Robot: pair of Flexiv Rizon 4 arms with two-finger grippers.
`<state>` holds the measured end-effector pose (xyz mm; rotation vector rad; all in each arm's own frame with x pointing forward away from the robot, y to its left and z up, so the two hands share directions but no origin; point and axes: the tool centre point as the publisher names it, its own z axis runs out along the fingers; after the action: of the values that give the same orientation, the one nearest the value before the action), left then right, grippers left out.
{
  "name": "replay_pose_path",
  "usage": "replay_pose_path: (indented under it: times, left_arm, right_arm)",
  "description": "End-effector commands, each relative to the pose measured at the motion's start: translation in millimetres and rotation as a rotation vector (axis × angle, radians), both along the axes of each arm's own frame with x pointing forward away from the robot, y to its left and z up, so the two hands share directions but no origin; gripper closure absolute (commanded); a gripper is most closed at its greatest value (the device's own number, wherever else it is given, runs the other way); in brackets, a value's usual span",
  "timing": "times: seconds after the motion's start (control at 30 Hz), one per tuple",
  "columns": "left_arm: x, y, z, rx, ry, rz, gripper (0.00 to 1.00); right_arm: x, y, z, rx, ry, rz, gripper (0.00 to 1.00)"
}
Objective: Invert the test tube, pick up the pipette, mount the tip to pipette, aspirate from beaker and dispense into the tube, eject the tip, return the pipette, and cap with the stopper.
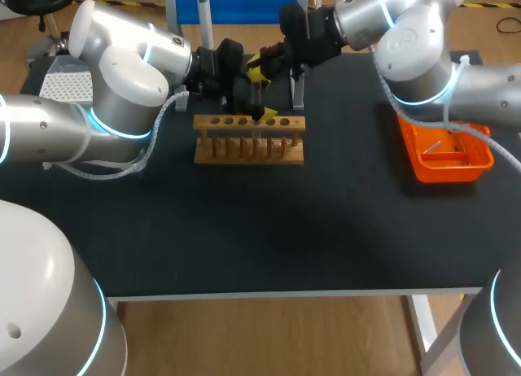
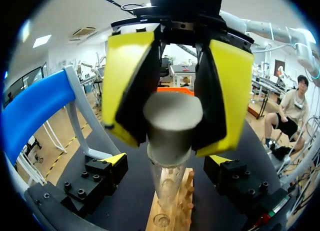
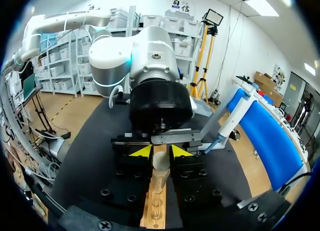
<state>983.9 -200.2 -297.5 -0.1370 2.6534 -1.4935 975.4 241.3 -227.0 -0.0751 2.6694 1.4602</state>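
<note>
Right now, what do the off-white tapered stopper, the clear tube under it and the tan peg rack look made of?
Off-white tapered stopper: matte, opaque, likely rubber or silicone. Clear tube: see-through with glints, glass or clear plastic, can't tell. Tan peg rack: wood, pale matte, dowel pegs showing.

The counter (image 1: pixel 244 229) is matt black, the rack (image 1: pixel 249 158) pale brown wood, the tray (image 1: pixel 446 174) at its right edge bright orange, the stand's panel (image 1: pixel 244 6) at its far edge blue, the stopper (image 2: pixel 172 116) off-white, the test tube (image 2: pixel 167 186) clear, the left end effector (image 2: pixel 168 160) and right end effector (image 3: pixel 161 151) black with yellow tips, and the left arm (image 1: pixel 122 75) and right arm (image 1: pixel 415 42) silver-white with cyan rings.
</note>
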Motion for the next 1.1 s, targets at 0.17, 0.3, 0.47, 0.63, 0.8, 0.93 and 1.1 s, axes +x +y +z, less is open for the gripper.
replay_pose_path:
  times: [0.17, 0.3, 0.47, 0.63, 0.8, 0.93, 1.1]
  left_arm:
    - [0.5, 0.2, 0.1, 0.001, 0.001, -0.001, 0.00]
    - [0.5, 0.2, 0.1, 0.001, 0.001, -0.001, 0.00]
    - [0.5, 0.2, 0.1, 0.001, 0.001, -0.001, 0.00]
    - [0.5, 0.2, 0.1, 0.001, 0.001, -0.001, 0.00]
    - [0.5, 0.2, 0.1, 0.001, 0.001, -0.001, 0.00]
    - [0.5, 0.2, 0.1, 0.001, 0.001, -0.001, 0.00]
    - [0.5, 0.2, 0.1, 0.001, 0.001, -0.001, 0.00]
  right_arm:
    - [1.1, -0.1, -4.3, -0.007, 0.009, 0.002, 1.00]
    - [0.0, -1.1, -5.9, -0.009, 0.011, 0.001, 1.00]
    - [-2.7, -3.1, -10.7, -0.012, 0.018, -0.001, 1.00]
    - [-5.6, -3.8, -17.3, -0.016, 0.030, -0.001, 1.00]
    - [-7.0, -5.2, -20.8, -0.005, 0.038, -0.007, 0.00]
    - [-7.0, -10.3, -19.4, 0.027, 0.030, -0.016, 0.00]
    - [-6.6, -20.2, -14.6, 0.082, 0.008, -0.028, 0.00]
